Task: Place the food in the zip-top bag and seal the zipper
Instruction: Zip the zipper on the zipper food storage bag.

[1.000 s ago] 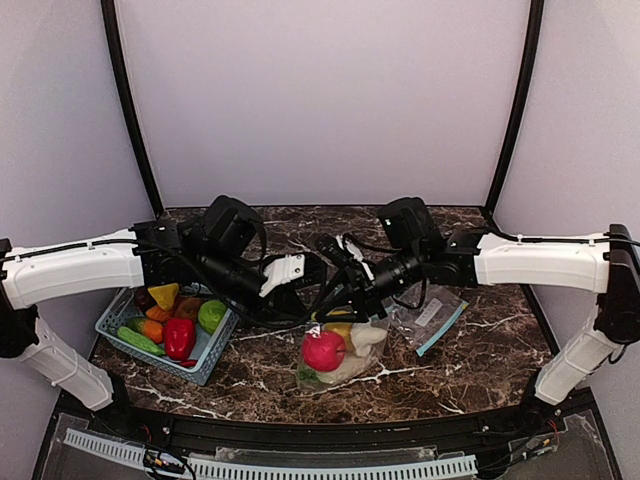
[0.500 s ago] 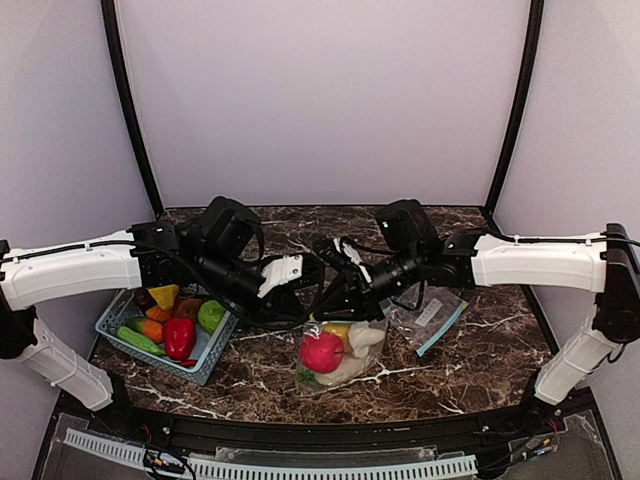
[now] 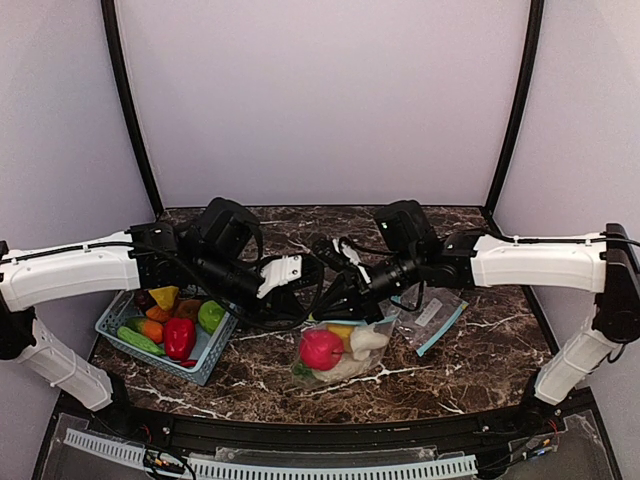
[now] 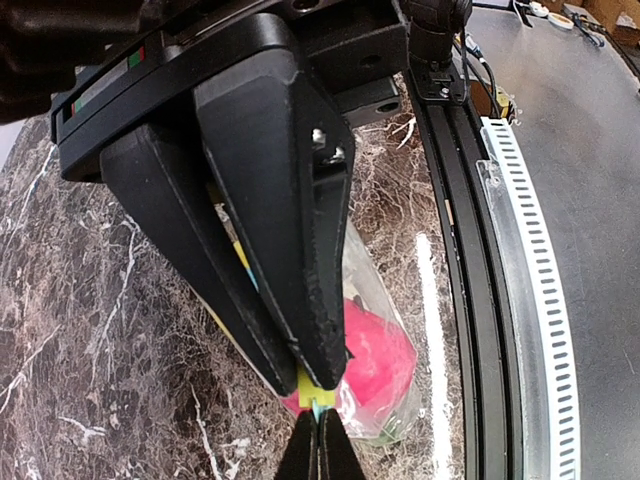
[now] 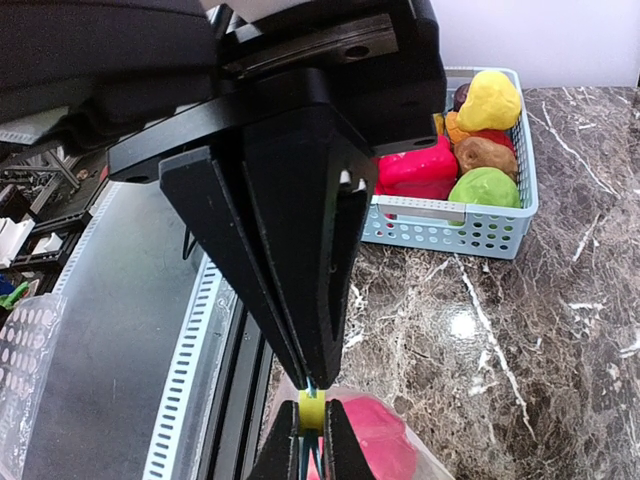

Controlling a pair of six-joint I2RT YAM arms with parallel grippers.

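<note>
The clear zip-top bag (image 3: 345, 362) stands on the marble in the middle, holding food: a red apple (image 3: 322, 349), a cream piece (image 3: 366, 340) and a yellow piece. My left gripper (image 3: 301, 314) and right gripper (image 3: 358, 300) meet tip to tip over the bag's top edge. In the left wrist view my left gripper (image 4: 312, 380) is shut on the bag's teal zipper strip, right beside the slider (image 4: 315, 392). In the right wrist view my right gripper (image 5: 312, 380) is shut on the yellow zipper slider (image 5: 312, 408). The apple (image 5: 375, 445) shows pink through the plastic below.
A teal lattice basket (image 3: 205, 365) at the left holds more food: a red pepper (image 3: 180, 337), a green fruit (image 3: 211, 315), a yellow piece (image 3: 164, 295) and a cucumber (image 3: 140, 342). A second flat bag (image 3: 430, 315) lies at the right. The table's black front rail (image 4: 465, 300) runs close by.
My right gripper's jaws have closed onto the bag's top edge. The bag's top has sagged a little. The left gripper has kept its grip.
</note>
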